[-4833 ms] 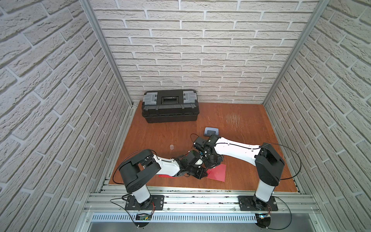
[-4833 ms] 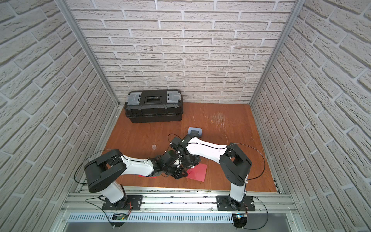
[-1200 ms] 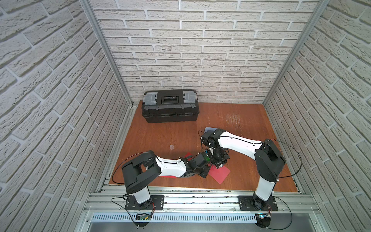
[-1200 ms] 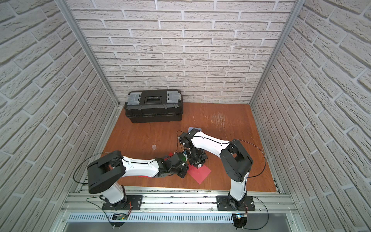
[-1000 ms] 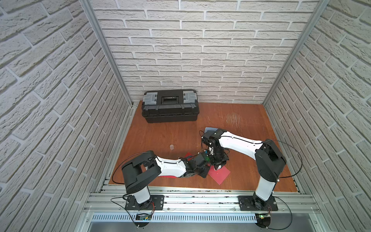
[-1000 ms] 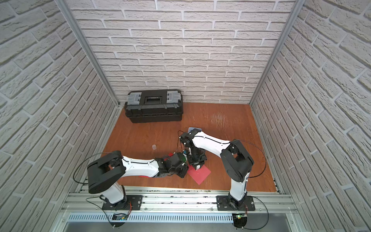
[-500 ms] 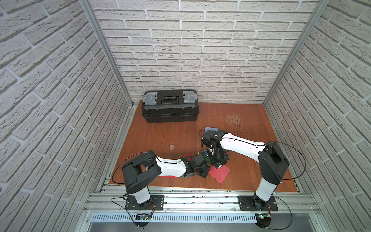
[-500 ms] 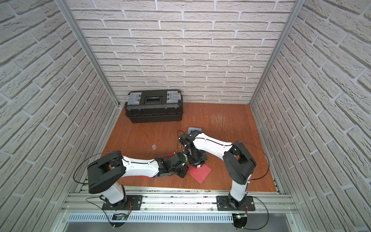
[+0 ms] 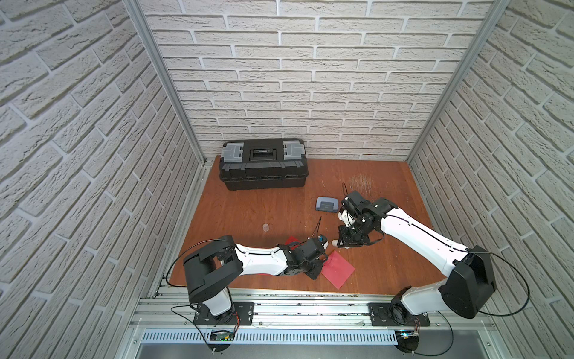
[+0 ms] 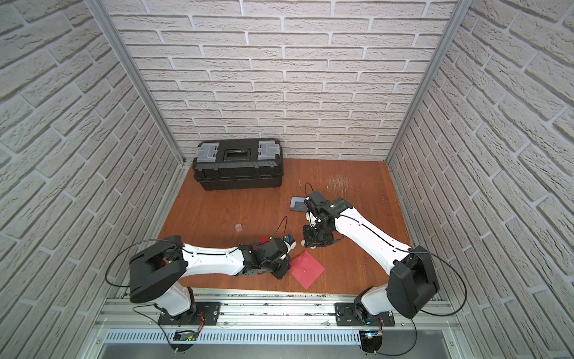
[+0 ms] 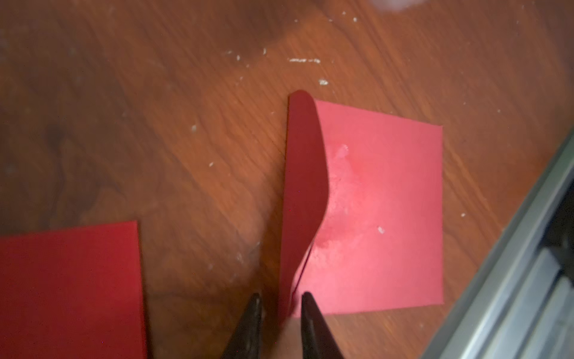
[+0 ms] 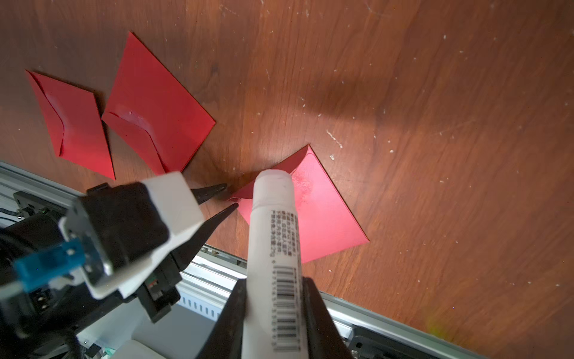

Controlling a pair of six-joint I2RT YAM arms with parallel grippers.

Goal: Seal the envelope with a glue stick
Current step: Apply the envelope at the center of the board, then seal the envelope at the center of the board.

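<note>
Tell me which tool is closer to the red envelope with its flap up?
Left. The left tool straddles the red envelope at its flap; the right tool, gripping the glue stick, is off beside it.

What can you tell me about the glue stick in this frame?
The glue stick is a white, plastic-looking tube with black print and a barcode on its label. The right gripper clamps it at the barcode end. No cap shows on its rounded tip, which points toward the red envelope; whether it touches the paper cannot be told.
</note>
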